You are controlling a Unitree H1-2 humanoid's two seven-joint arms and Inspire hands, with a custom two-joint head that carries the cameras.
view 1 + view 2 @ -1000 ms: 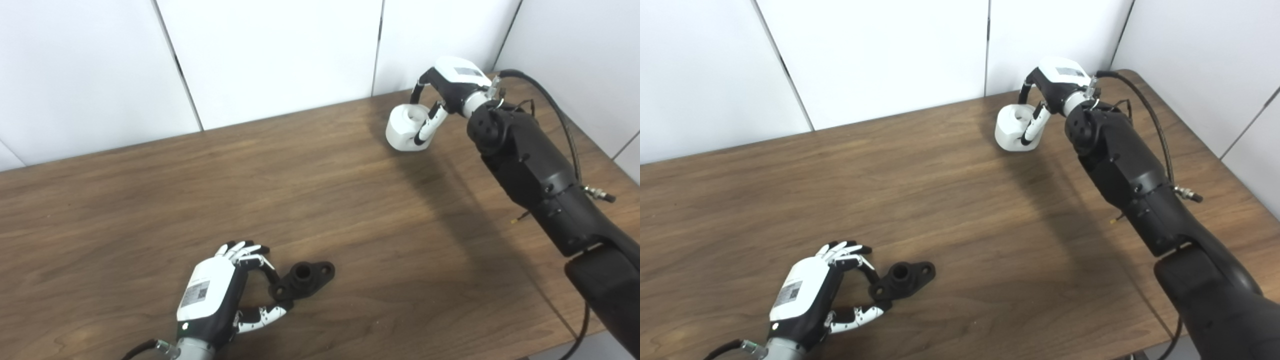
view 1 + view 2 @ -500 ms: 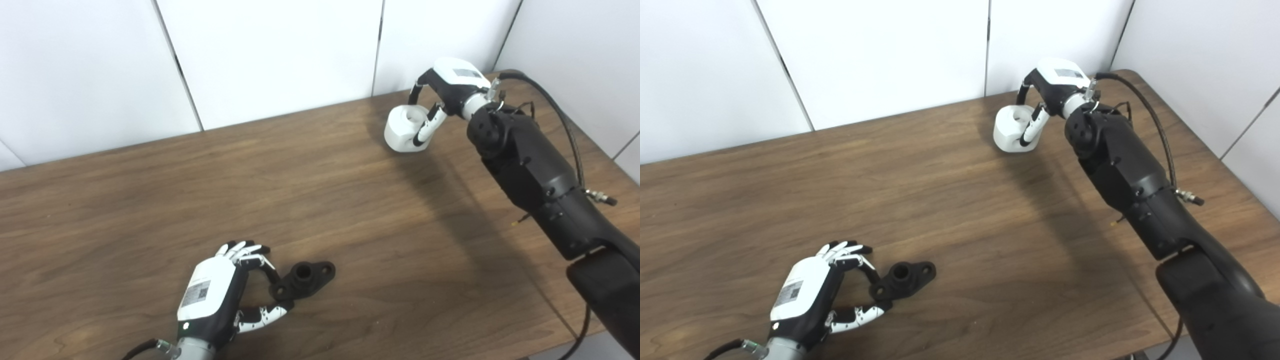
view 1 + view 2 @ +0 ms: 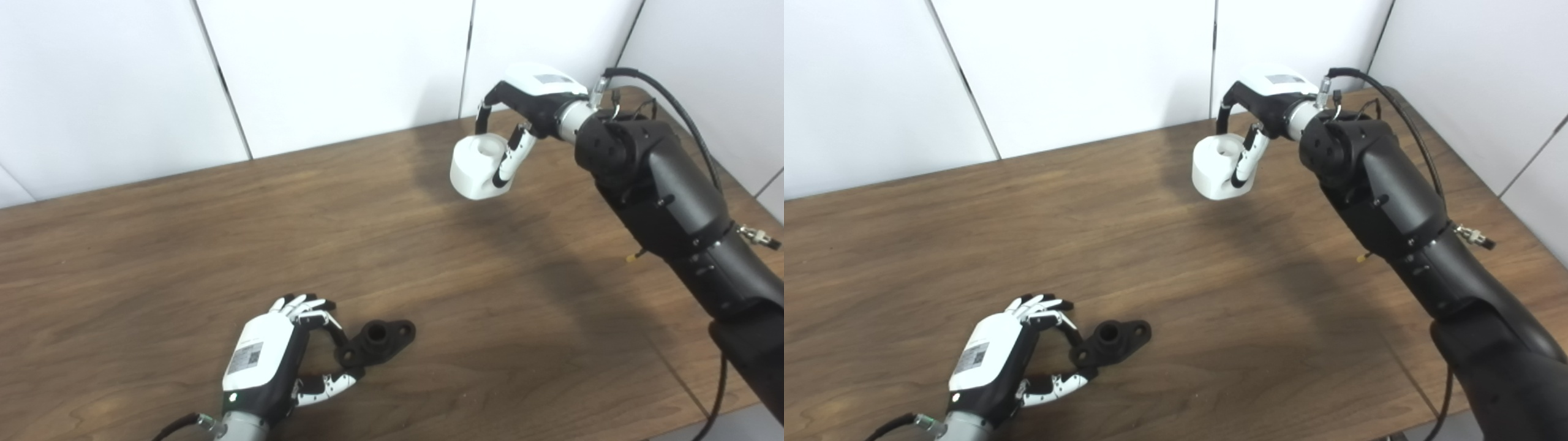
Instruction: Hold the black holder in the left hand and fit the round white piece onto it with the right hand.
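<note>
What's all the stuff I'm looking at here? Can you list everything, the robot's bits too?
Table: one, dark brown wood, fills the lower scene.
Wall panels: white, behind the table.
Black holder: one, black, on the table near the front, its end between the left hand's fingers.
Round white piece: one, white, held above the table's far right part.
Left hand: one, white and black, front left, closed on the holder's end.
Right hand: one, white and black, far right, gripping the white piece, on a black arm.

Bare wooden table lies between the round white piece and the black holder; nothing blocks passage.
</note>
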